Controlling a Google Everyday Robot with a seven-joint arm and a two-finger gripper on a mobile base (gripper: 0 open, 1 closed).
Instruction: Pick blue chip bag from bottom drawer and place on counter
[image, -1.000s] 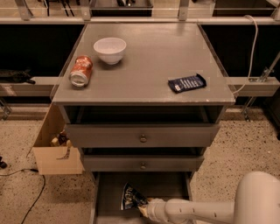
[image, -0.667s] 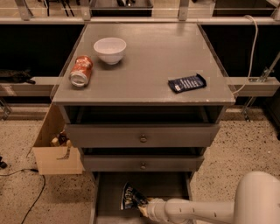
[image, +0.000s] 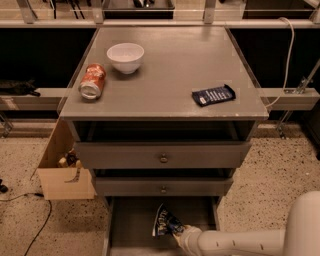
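The gripper (image: 180, 235) lies in the bottom drawer (image: 131, 221), gripping the bag (image: 164, 222). The bag hangs tilted, long axis leaning up-left. Upper drawers (image: 163, 156) overhang it. On the counter (image: 170, 67): packet (image: 213, 95), can (image: 93, 81), bowl (image: 125, 57).

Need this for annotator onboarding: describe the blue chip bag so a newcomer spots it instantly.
Find the grey cabinet, then its open bottom drawer at floor level. The blue chip bag is held just above the drawer floor, the gripper at its lower right edge. Unlike the flat dark-blue packet on the counter, it is crumpled and bulky.
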